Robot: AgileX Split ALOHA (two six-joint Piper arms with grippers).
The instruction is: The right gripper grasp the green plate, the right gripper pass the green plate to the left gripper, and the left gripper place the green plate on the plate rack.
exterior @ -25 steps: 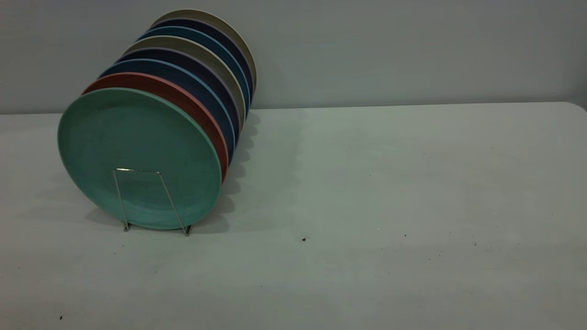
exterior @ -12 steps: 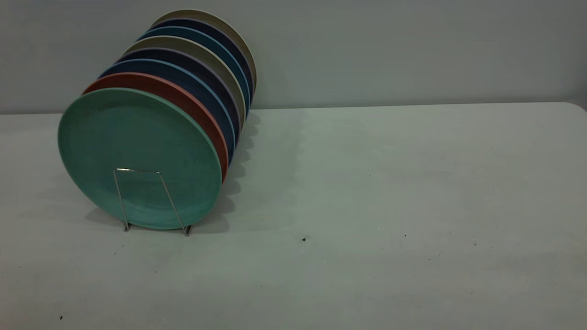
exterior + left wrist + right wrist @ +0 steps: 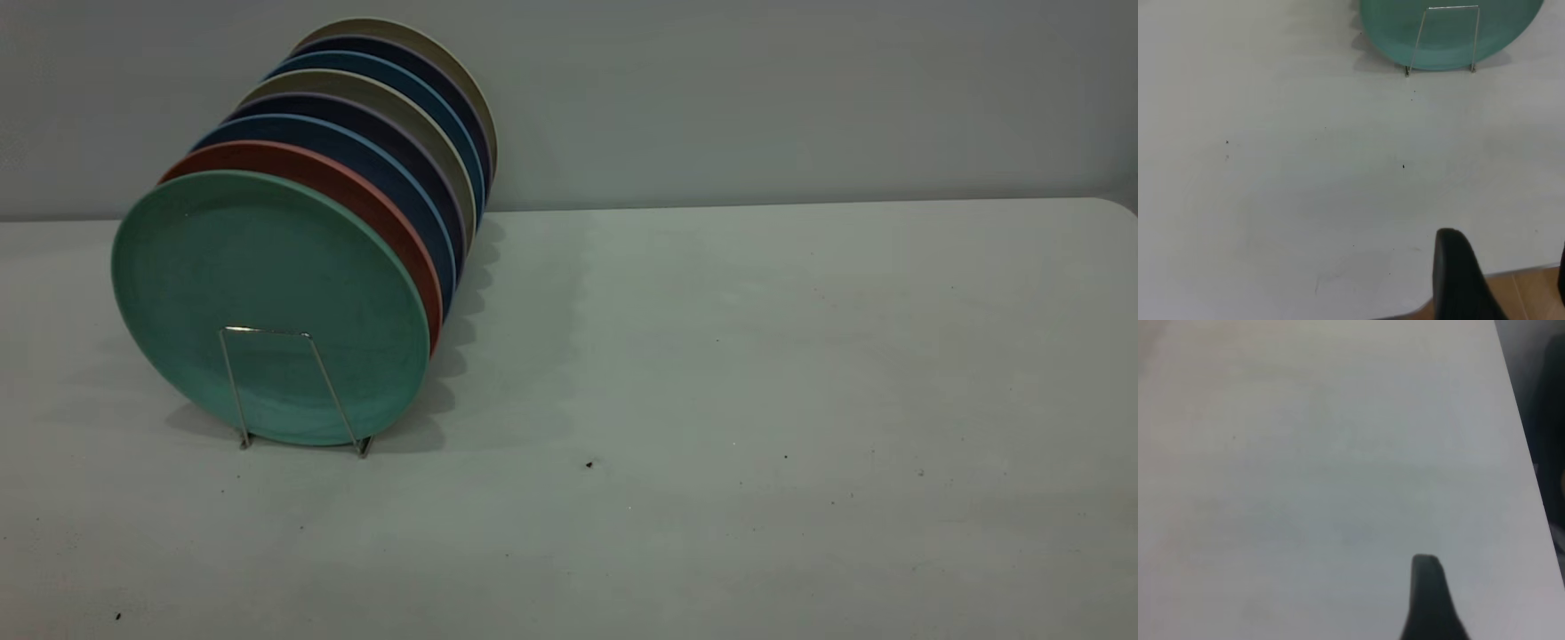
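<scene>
The green plate (image 3: 267,293) stands upright at the front of a row of plates, held by the plate rack (image 3: 267,332), whose silver wire loop crosses its lower face. It also shows far off in the left wrist view (image 3: 1445,40), behind the rack's loop (image 3: 1453,8). Neither gripper shows in the exterior view. My left gripper (image 3: 1506,245) hangs open and empty over the table's near edge, far from the plate. My right gripper (image 3: 1495,572) is over bare table with one finger (image 3: 1426,587) showing alone and nothing held.
Behind the green plate stand a salmon-pink plate (image 3: 356,182), several blue plates (image 3: 391,169) and beige ones. The white table (image 3: 756,356) stretches to the right of the rack. Its edge and brown floor (image 3: 1531,293) show in the left wrist view.
</scene>
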